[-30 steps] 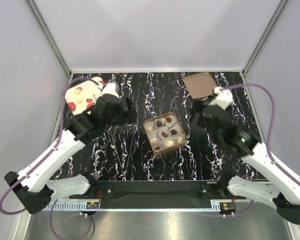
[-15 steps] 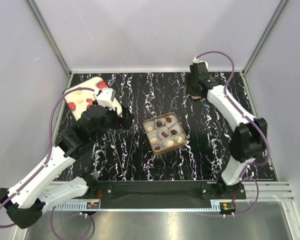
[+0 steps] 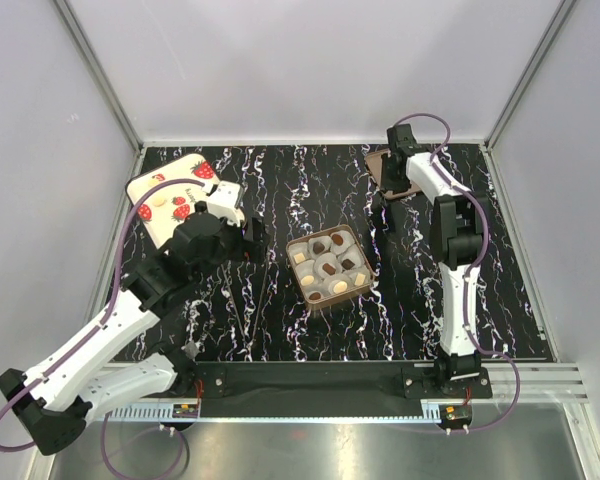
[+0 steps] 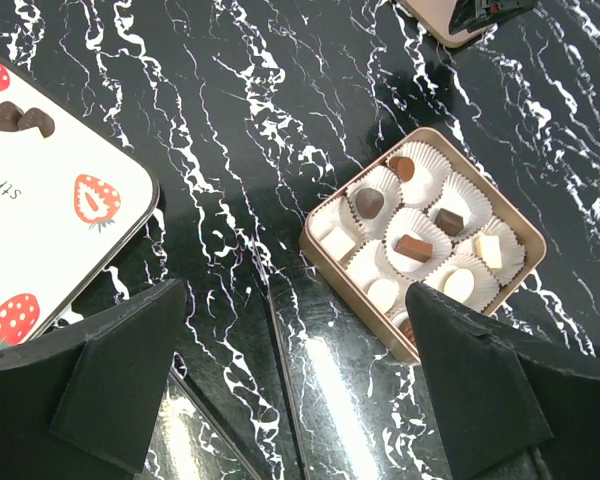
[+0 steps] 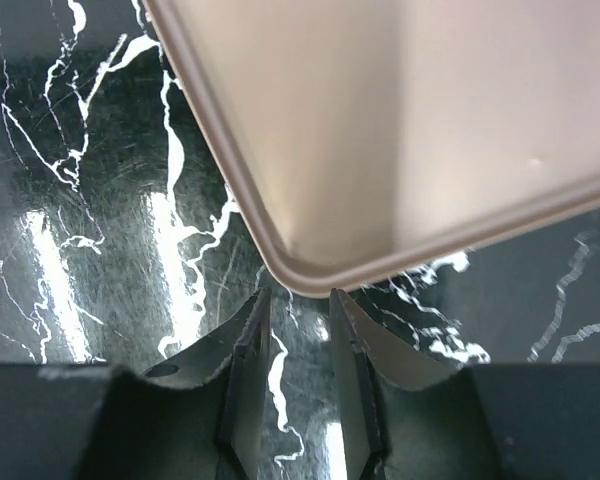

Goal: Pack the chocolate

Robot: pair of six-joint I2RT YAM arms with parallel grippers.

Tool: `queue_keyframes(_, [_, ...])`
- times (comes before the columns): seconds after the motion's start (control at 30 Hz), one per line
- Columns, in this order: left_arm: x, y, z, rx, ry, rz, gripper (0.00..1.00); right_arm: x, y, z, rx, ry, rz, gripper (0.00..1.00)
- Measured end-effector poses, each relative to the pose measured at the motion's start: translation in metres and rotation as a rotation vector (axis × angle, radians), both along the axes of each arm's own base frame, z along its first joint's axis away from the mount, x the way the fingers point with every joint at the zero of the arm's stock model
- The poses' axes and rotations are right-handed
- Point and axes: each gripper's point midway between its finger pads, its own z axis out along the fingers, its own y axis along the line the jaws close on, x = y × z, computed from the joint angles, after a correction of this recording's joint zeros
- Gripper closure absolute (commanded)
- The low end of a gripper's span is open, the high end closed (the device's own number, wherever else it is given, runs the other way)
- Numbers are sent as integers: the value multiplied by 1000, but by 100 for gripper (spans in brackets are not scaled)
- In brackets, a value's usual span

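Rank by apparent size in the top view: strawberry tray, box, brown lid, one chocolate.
1. Strawberry tray
2. Box
3. Chocolate
Brown lid: mostly hidden under the right arm, so not ranked against the box.

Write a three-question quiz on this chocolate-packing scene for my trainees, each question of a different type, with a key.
1. True or false: the left gripper grips one of the chocolates.
2. How many paper cups sit in the box? A) four B) nine C) twelve
3. What lies just ahead of the right gripper?

Key
1. False: its jaws stand wide open and empty, above the table.
2. B
3. A rounded corner of the tan tray.
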Motion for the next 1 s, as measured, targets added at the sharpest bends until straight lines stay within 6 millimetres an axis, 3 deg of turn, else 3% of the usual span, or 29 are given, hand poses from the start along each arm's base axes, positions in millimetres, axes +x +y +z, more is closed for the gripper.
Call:
queue_keyframes(0.33, [1,0,-5,36,1,-14,1,13,14,0,52,-15,66,56])
queue_keyframes(0.53, [0,0,-5,38,4,-17,1,10,12,-27,34,39,75,58])
queue_keyframes(0.67, [0,0,-5,36,3,-19,1,12,13,-28,35,33,78,65])
queue_keyframes(0.77, [-1,1,-3,31,-1,-19,2,11,13,-28,34,36,76,85])
queue_keyframes(0.8, [-2,1,-2,27,-5,-20,2,11,14,-28,38,36,78,97])
queue_keyframes(1.0, [-6,4,6,1,-29,-19,3,0,17,-26,55,81,61,100])
